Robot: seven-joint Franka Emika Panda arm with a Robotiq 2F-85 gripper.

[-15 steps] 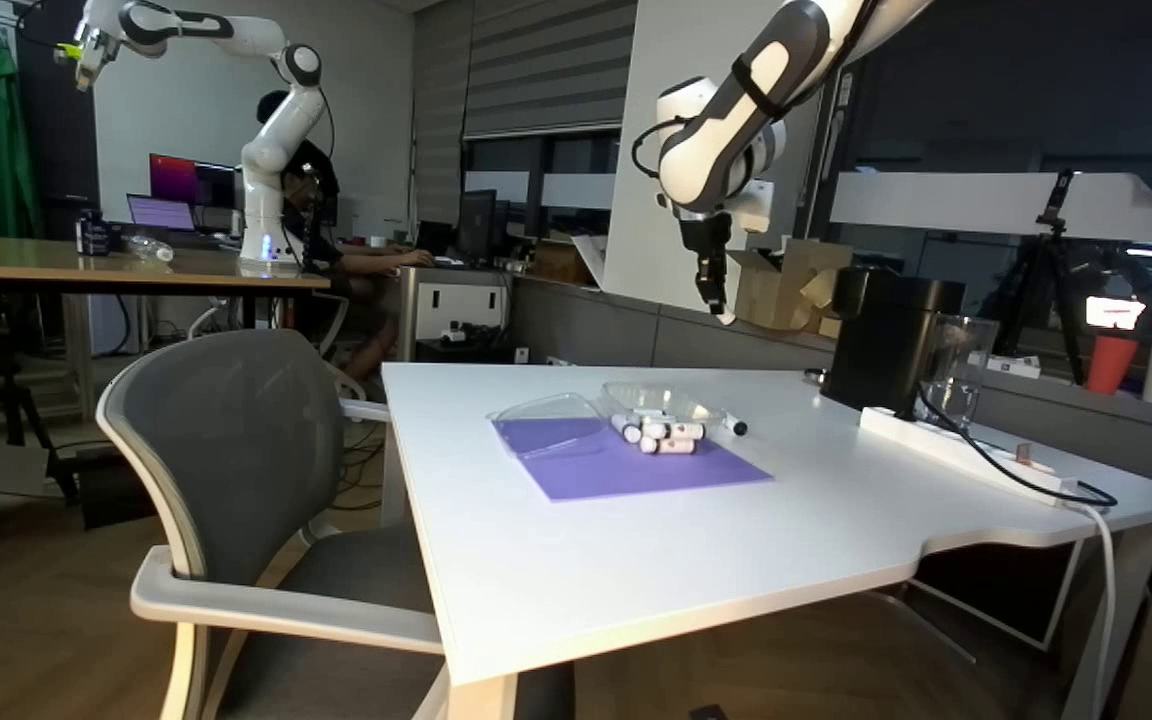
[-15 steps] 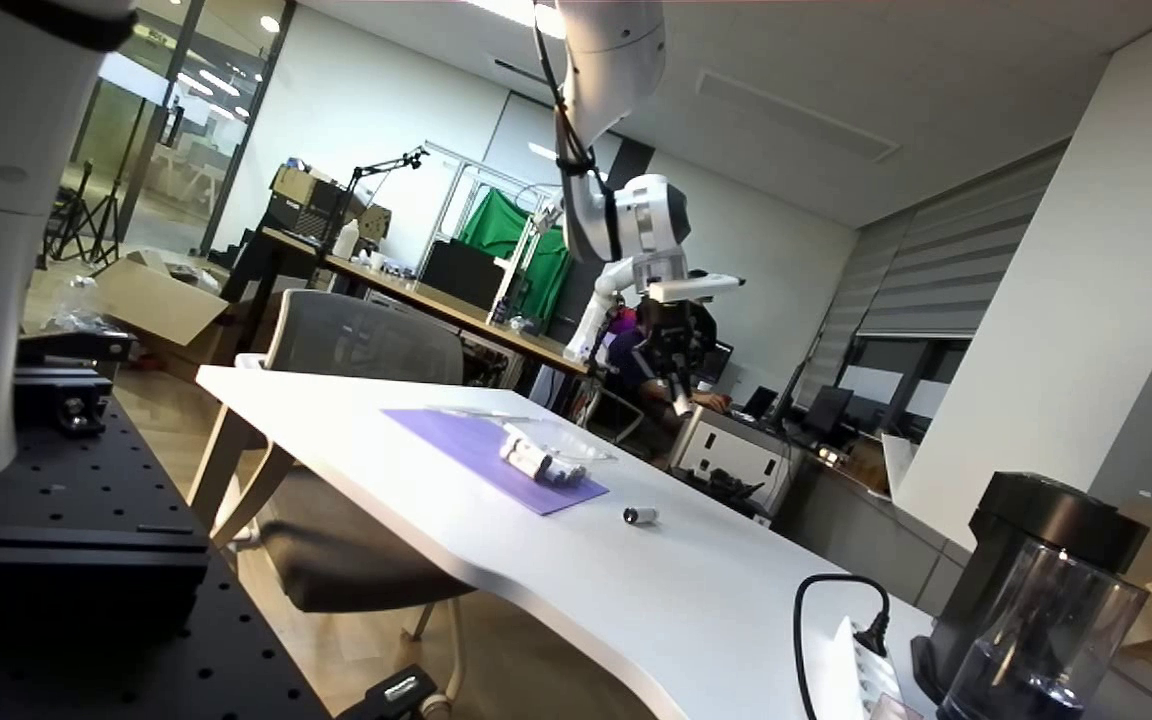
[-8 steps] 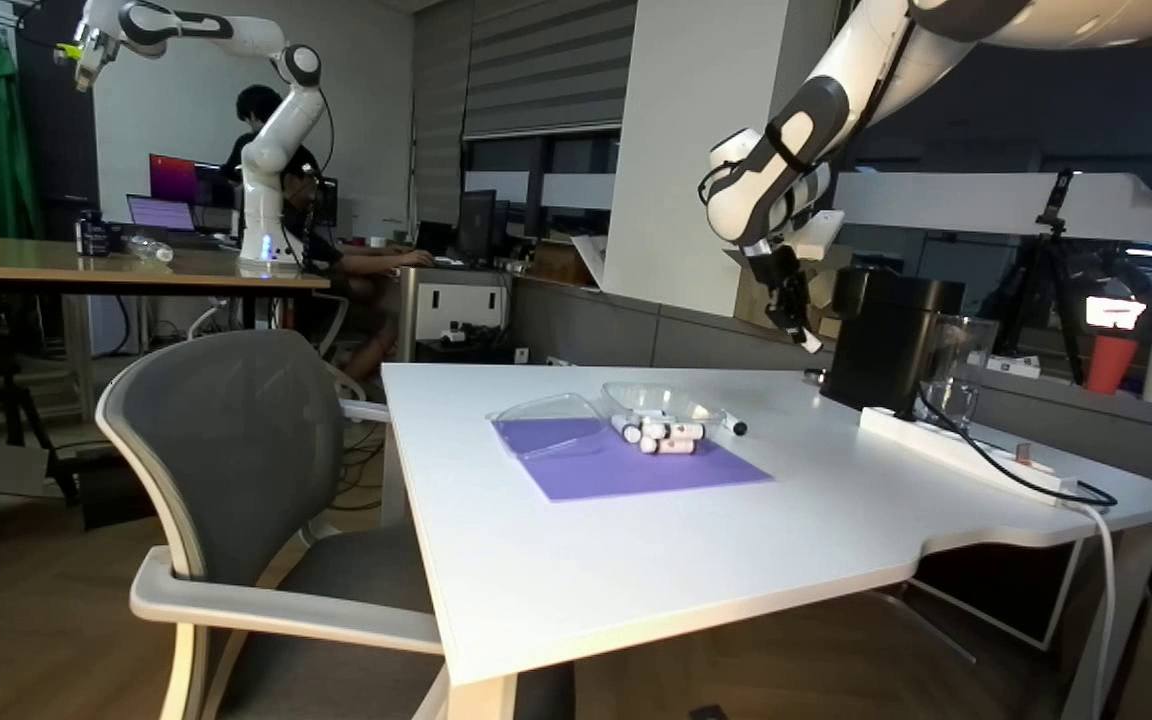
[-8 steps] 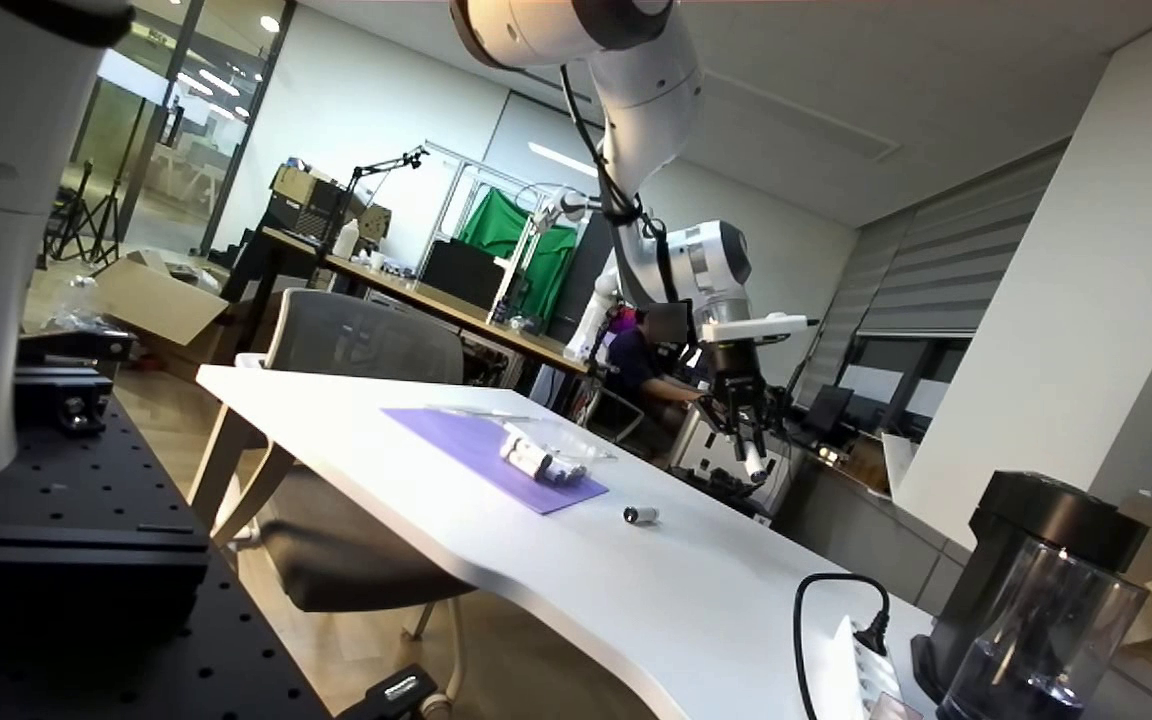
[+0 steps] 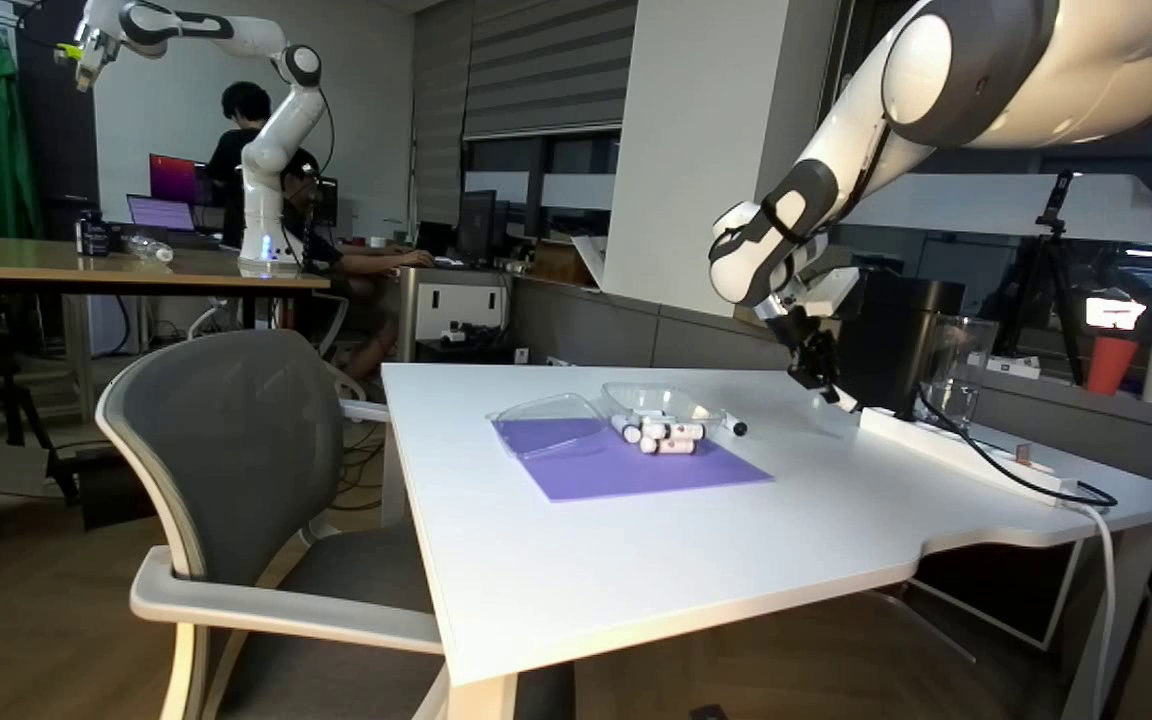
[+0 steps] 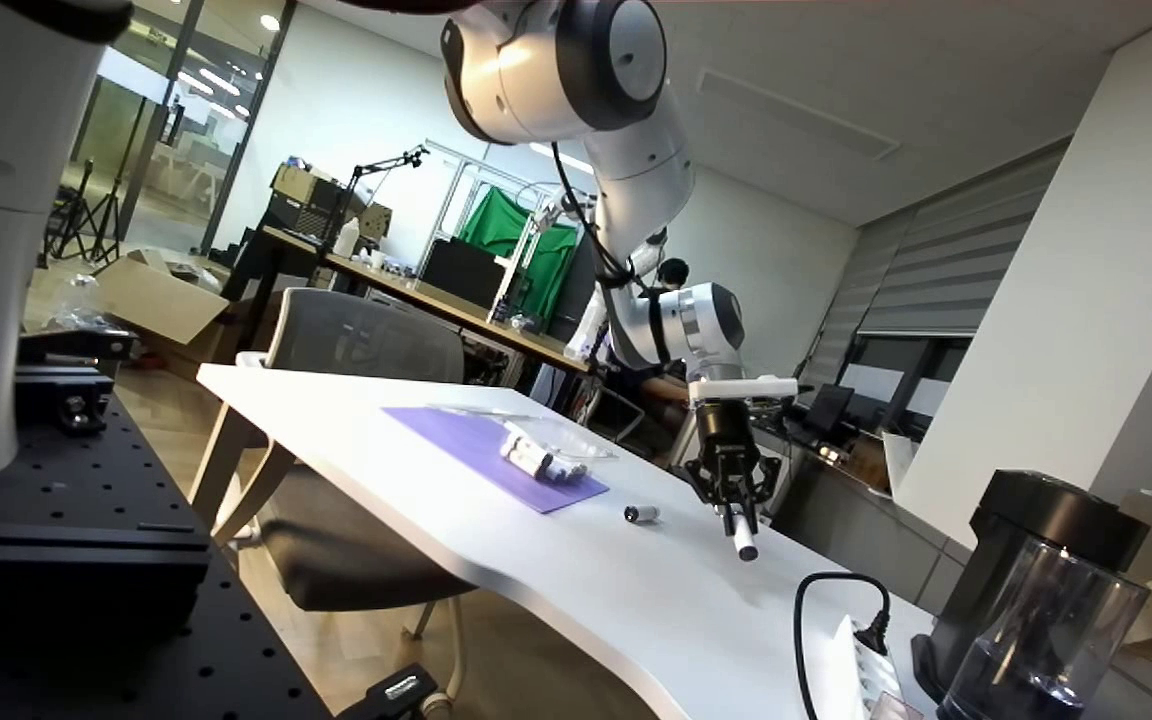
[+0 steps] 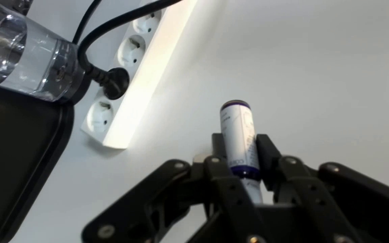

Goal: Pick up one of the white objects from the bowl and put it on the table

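Your tool [image 7: 240,140] grips one tube [image 7: 242,152], tilted, over bare table [image 5: 736,560] near the strip [image 7: 144,79], well apart from the bowl [image 5: 676,398]; it isn't touching the table yet. Lower gently, avoid the strip, and lay the tube flatter before releasing: it could roll. The label [image 7: 238,130] carries print, too small to read.
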